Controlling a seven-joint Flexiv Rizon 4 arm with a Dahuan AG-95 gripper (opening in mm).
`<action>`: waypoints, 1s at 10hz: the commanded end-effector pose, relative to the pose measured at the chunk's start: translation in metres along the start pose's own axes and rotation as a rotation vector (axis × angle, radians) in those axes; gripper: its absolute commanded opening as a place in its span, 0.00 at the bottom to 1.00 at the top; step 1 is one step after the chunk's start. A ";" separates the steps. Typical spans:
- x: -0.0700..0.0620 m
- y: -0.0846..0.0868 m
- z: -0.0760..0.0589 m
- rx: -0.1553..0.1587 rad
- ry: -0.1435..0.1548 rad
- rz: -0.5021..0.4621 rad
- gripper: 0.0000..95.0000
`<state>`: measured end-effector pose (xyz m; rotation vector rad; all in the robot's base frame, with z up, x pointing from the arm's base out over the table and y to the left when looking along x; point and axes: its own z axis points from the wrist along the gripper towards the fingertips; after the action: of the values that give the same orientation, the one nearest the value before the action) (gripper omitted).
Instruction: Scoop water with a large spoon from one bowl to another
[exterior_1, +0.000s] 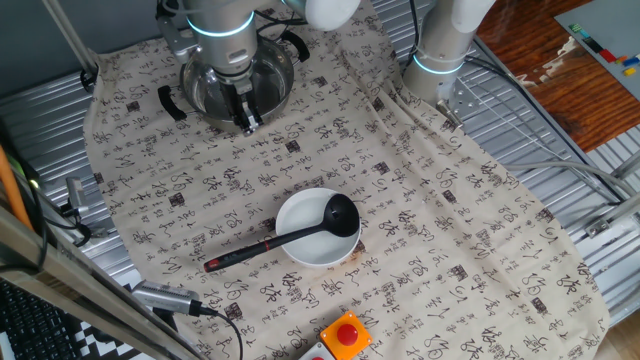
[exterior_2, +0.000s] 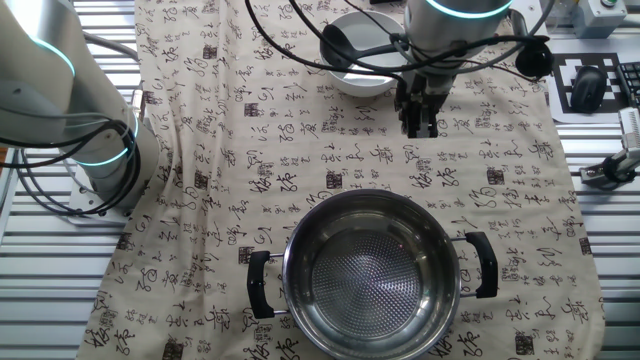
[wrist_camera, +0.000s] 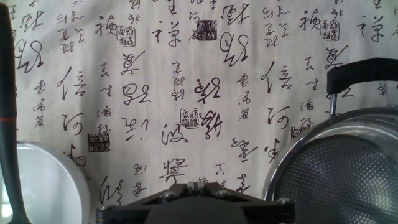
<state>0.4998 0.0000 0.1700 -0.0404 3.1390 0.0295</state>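
Note:
The large spoon (exterior_1: 270, 243), a black ladle, rests with its cup in the white bowl (exterior_1: 300, 243) and its red-ended handle lying over the rim, above the cloth at the left. The steel pot (exterior_1: 283, 72) with two black handles stands at the far side, and it looks dry inside in the other fixed view (exterior_2: 370, 275). My gripper (exterior_1: 246, 123) hangs shut and empty over the cloth between pot and bowl, just in front of the pot. In the hand view the ladle handle (wrist_camera: 9, 93) and white bowl (wrist_camera: 46, 180) are at the left and the pot (wrist_camera: 348, 174) at the right.
A patterned cloth (exterior_1: 450, 220) covers the table. A red button box (exterior_1: 346, 333) sits at the near edge. A second arm's base (exterior_1: 440, 55) stands at the back right. Cables (exterior_1: 190, 305) trail at the near left.

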 end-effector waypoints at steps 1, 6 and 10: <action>0.000 0.000 0.000 -0.001 0.000 0.005 0.00; 0.002 0.000 0.000 -0.001 0.000 -0.008 0.00; 0.003 0.000 0.000 0.078 0.010 -0.224 0.00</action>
<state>0.4964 0.0000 0.1703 -0.2527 3.1314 -0.0200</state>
